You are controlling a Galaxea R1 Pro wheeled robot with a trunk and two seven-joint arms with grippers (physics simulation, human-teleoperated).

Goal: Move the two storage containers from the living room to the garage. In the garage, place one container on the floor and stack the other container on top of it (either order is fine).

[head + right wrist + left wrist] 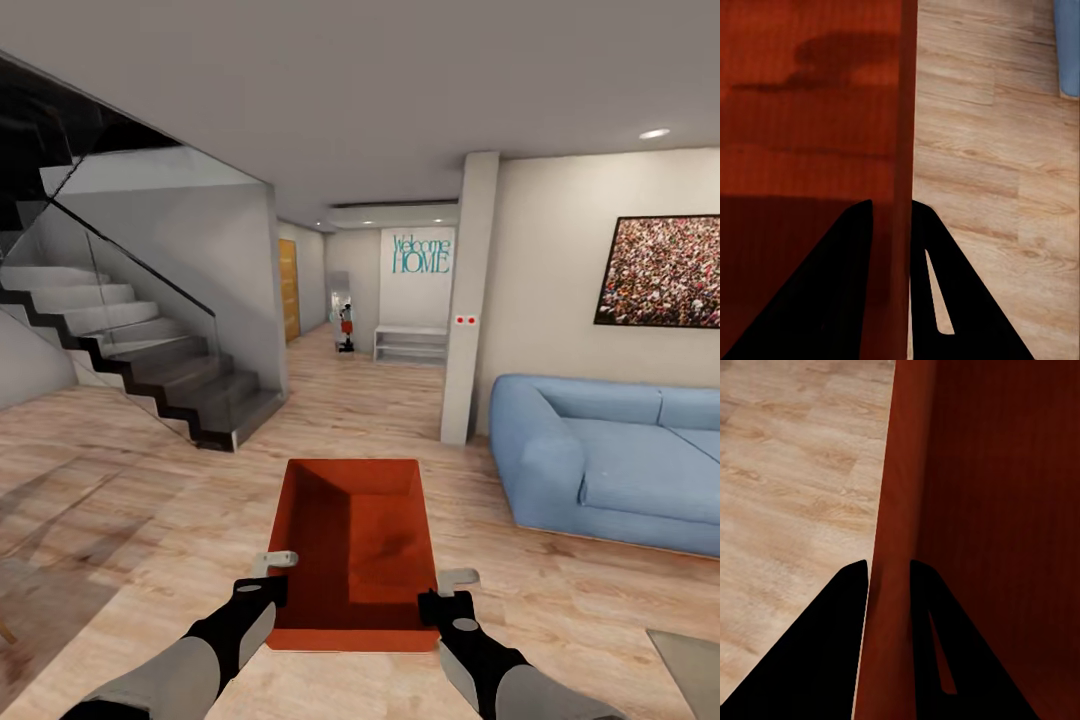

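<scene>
One orange-red storage container [365,535] hangs in front of me above the light wood plank floor [140,500] of the living room, its open top facing up. My left gripper [278,578] is shut on its left wall; in the left wrist view the two dark fingers [832,645] straddle that thin wall [896,510]. On the opposite wall my right gripper [442,592] is shut the same way, its fingers [832,285] on either side of the rim [906,112]. The second container, the garage and its dark grey floor are out of view.
A blue sofa [610,465] stands at the right, a white pillar [468,300] beside it. A staircase with a glass rail [150,350] rises at the left. Between them a hallway [340,370] leads to a white shelf [410,345] and a wooden door [289,290]. A glass table corner [695,665] sits near right.
</scene>
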